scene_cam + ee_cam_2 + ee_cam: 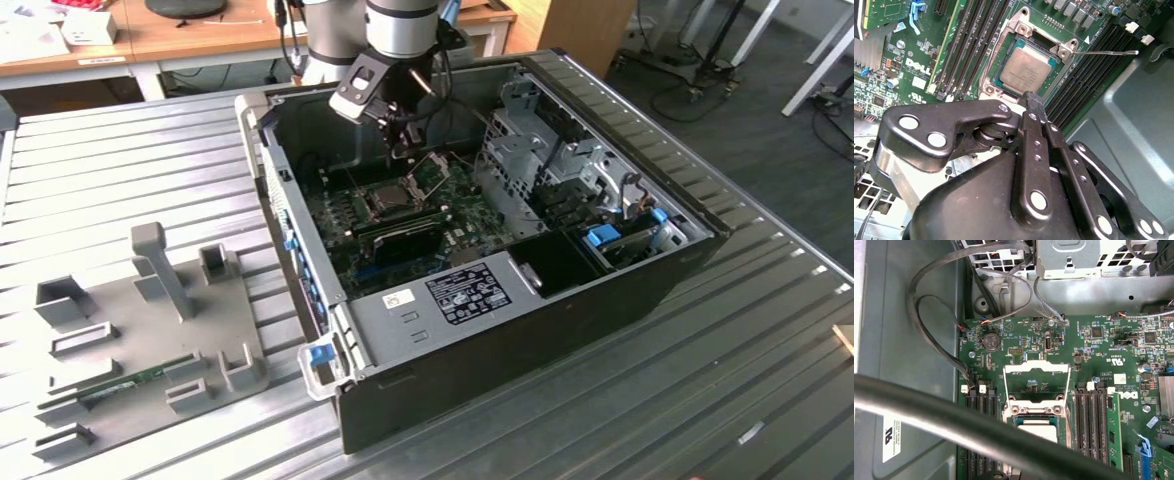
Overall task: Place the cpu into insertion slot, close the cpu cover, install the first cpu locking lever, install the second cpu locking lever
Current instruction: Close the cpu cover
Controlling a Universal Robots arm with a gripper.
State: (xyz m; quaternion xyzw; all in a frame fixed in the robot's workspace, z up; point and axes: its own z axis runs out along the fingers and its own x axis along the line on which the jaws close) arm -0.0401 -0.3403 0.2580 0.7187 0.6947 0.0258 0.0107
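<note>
Sitting flat in the small square silver-framed insertion slot (pixel 1020 27), the pale square cpu (pixel 1026 70) has its thin silvery windowed cpu cover (pixel 1036 369) raised open at one edge. Long black memory slots (pixel 971 45) flank both. We see our black gripper (pixel 1031 97) just beside the slot, fingers pressed together, holding nothing. A thick grey cable (pixel 954 415) hides part of the cpu in the first wrist view.

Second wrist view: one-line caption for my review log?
Gripper poised beside the cpu, already seated in the insertion slot.

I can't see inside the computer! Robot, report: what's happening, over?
Gripper at insertion slot edge. Cpu seated in it, cpu cover open. Grey cable crosses first wrist view's foreground.
</note>
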